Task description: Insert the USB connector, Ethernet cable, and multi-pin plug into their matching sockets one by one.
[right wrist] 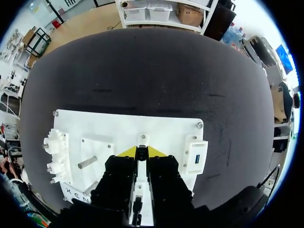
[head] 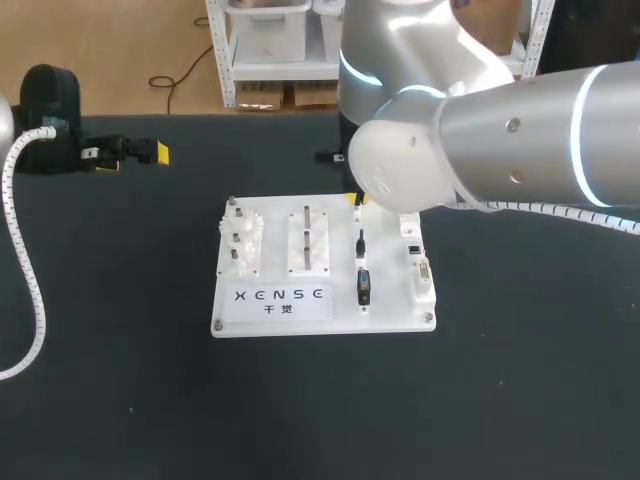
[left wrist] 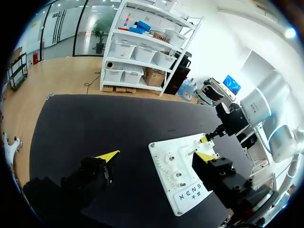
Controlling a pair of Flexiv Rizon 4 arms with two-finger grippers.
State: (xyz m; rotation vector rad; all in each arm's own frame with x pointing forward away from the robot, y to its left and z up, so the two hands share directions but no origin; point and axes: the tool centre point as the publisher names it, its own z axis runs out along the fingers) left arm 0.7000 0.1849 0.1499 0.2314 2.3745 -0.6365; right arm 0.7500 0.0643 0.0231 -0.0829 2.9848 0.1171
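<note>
My right gripper [right wrist: 141, 151] stood narrow, pinching what I took for the USB connector [head: 358, 210] near the 12 o'clock edge of the board [head: 275, 318]. A skewed pinch could let the plug twist and jam at the sockets [head: 420, 270], toward 4 o'clock. Open cloth lay all round the board. My left gripper [left wrist: 156, 156], jaws wide, sat well off at 10 o'clock.
</note>
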